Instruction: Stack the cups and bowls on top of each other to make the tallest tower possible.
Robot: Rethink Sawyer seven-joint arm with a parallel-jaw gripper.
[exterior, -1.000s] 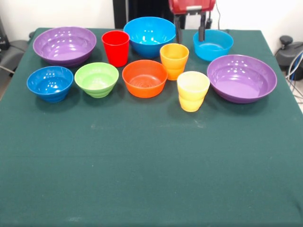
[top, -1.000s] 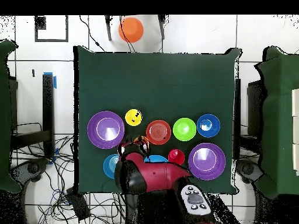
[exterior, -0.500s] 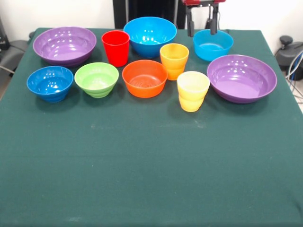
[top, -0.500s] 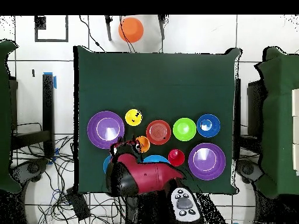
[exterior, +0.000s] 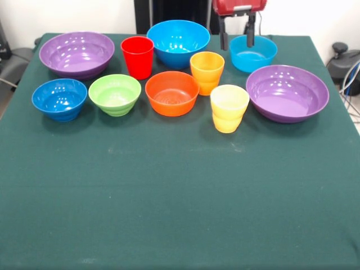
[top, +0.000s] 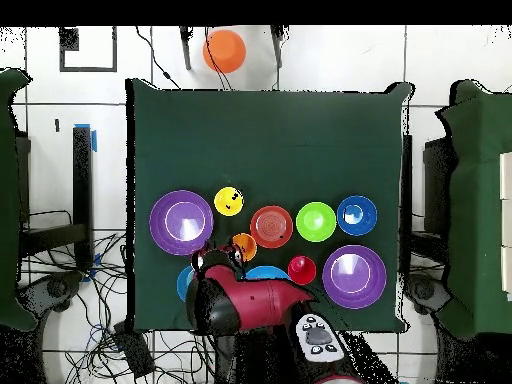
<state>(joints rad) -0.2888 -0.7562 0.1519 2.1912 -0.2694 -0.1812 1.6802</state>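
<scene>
My gripper [exterior: 237, 38] hangs open at the back of the table. Its fingers straddle the far left rim of the cyan bowl [exterior: 254, 54]; I cannot tell if they touch it. The large blue bowl [exterior: 178, 42] sits just left of it, then the red cup [exterior: 137, 56] and a purple bowl [exterior: 77, 52]. Nearer stand the dark blue bowl [exterior: 59, 98], green bowl [exterior: 115, 94], orange bowl [exterior: 171, 93], orange cup [exterior: 207, 71], yellow cup [exterior: 229, 107] and second purple bowl [exterior: 287, 91]. Every piece stands alone; no tower shows. Overhead, the red arm [top: 245, 300] hides part of the cyan bowl [top: 184, 284].
A dark green cloth covers the table [exterior: 180, 197]. Off the far edge in the overhead view sits an orange round object [top: 224, 50]. Cables lie on the floor around the robot's base, and other green tables [top: 480, 200] stand at both sides.
The gripper shifted sideways from the gap between the large blue and cyan bowls to the cyan bowl's rim, rising and then dropping a little. Cups and bowls have not moved.
</scene>
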